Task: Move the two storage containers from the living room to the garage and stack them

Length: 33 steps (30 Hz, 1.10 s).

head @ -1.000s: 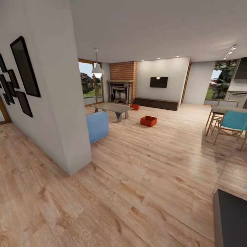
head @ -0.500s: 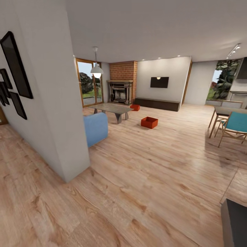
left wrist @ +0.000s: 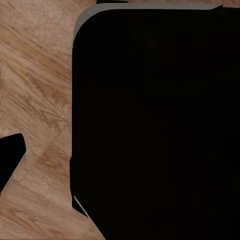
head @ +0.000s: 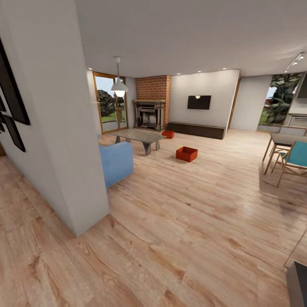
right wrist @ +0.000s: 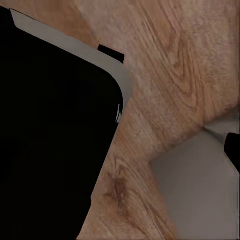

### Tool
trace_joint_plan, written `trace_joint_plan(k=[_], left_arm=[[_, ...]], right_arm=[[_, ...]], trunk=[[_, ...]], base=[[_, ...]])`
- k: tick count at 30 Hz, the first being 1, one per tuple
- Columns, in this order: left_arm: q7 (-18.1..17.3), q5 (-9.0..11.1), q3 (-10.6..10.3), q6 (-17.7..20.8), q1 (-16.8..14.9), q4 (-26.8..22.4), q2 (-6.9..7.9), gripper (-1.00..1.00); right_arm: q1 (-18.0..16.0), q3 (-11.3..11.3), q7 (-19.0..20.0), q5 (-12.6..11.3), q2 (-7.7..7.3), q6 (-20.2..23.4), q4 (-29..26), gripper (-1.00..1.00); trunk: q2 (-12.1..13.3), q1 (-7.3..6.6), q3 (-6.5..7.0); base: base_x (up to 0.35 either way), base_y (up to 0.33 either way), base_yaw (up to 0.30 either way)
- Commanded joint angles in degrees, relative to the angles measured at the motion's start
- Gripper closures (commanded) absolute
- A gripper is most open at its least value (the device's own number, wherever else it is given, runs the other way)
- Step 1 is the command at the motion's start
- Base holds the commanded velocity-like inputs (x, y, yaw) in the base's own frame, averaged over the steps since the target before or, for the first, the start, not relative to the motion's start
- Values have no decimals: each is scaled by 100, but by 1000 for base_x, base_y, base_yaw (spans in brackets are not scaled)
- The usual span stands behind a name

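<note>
The two storage containers stand on the light wood-plank floor of the living room, far ahead in the head view. One orange-red container [head: 186,154] sits in the open, right of the coffee table. The other container [head: 168,134] lies farther back, by the table's far end near the brick fireplace [head: 153,102]. Both are upright and lidless. In the left wrist view a dark fingertip [left wrist: 10,161] hangs over wood planks beside a large black body [left wrist: 155,125]. The right wrist view has a dark fingertip [right wrist: 233,150] at its edge.
A white wall corner [head: 81,170] juts in close at left, with a blue sofa [head: 116,162] behind it. The coffee table [head: 138,136] stands beyond. Chairs and a dining table [head: 290,157] are at right. Wide wood floor lies between me and the containers.
The whole head view has shifted: the camera has advanced, the wall corner now looms larger at left and the dark object at lower right has slid partly out. Neither container has moved.
</note>
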Motion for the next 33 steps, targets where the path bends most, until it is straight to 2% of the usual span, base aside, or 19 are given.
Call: trace_joint_plan(k=[1, 12, 33], left_arm=[[1, 37, 3, -6, -1, -2, -2, -100], [-16, 37, 3, -6, -1, -2, -6, -100], [-16, 37, 3, -6, -1, -2, -6, -100]], right_arm=[[-4, 55, -1, -56, 2, -28, 12, -100], [-4, 80, -1, -4, 2, -34, 12, -100], [-4, 13, -1, -65, 2, -138, -6, -100]], trunk=[[-2, 3, -5], [-2, 3, -5], [-2, 3, -5]], base=[[322, 0, 0], [322, 0, 0], [322, 0, 0]])
